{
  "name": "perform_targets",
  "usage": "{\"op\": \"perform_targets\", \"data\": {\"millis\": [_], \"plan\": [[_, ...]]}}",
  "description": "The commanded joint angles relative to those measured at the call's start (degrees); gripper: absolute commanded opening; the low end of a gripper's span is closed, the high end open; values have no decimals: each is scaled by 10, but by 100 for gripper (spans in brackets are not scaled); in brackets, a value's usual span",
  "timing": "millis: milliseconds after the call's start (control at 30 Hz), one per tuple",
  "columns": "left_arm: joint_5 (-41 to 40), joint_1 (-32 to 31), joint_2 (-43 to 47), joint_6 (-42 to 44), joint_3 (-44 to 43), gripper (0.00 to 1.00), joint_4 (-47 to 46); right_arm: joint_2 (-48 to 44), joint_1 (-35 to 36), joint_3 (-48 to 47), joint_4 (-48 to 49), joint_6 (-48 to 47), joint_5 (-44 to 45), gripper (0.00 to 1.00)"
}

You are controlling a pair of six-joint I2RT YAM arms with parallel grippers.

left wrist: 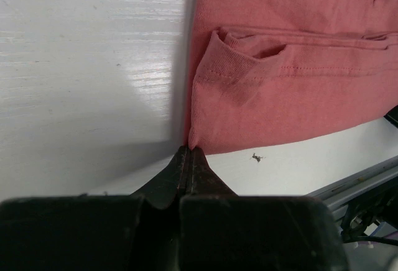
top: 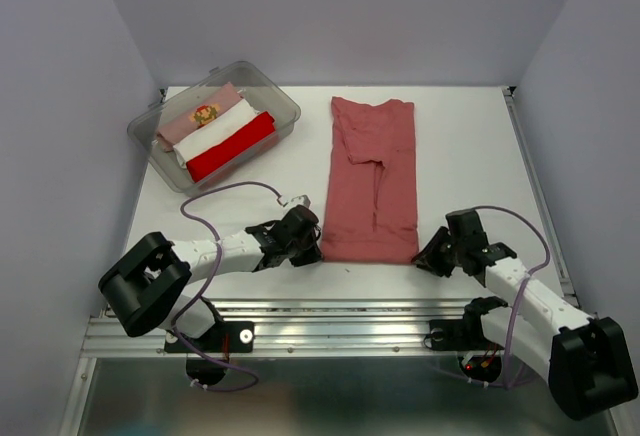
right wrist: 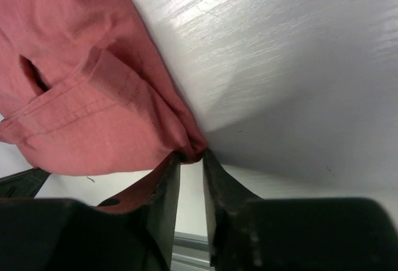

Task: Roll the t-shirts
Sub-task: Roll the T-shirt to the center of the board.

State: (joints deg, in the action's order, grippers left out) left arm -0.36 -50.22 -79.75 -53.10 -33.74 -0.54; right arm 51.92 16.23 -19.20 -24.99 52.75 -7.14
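One brick-red t-shirt lengthwise front-to-back, left hand pinched together, right hand clamping its corner.

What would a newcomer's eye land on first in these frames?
First, the long brick-red cotton t-shirt folded into a narrow strip mid-table, with the left gripper and right gripper at its two near corners. The left is pinched shut on its corner; the right has cloth between slightly parted fingers. Next, the clear plastic tub at the far left, holding pale pink, white and bright red folded shirts.
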Motion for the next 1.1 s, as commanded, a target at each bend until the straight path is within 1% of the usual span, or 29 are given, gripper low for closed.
{"op": "perform_targets", "data": {"millis": [0, 67, 100, 133, 400, 533, 700, 867, 900, 1067], "plan": [[-25, -4, 15, -8, -5, 0, 25, 27, 5, -14, 9, -10, 42, 23], [-26, -4, 16, -9, -5, 0, 25, 38, 5, -19, 8, -11, 49, 14], [-27, -4, 18, -9, -6, 0, 27, 47, 5, -23, 7, -13, 51, 6], [-27, -4, 19, -8, -6, 0, 28, 49, 5, -26, 6, -15, 52, 1], [-36, -4, 42, -14, -34, 0, 52, 10, 5, -45, -52, -12, 69, 1], [-42, -4, 40, -14, -54, 0, 75, -10, 5, -63, -87, -12, 69, 1], [-46, -4, 43, -17, -63, 0, 92, -30, 5, -72, -105, -11, 69, 1], [-54, -4, 55, -24, -78, 0, 113, -36, 5, -82, -123, -4, 69, 1], [-54, -4, 56, -27, -85, 0, 118, -35, 5, -87, -125, -1, 88, 1], [-49, -4, 45, -37, -104, 0, 145, -19, 5, -103, -149, 11, 113, 1]]}}
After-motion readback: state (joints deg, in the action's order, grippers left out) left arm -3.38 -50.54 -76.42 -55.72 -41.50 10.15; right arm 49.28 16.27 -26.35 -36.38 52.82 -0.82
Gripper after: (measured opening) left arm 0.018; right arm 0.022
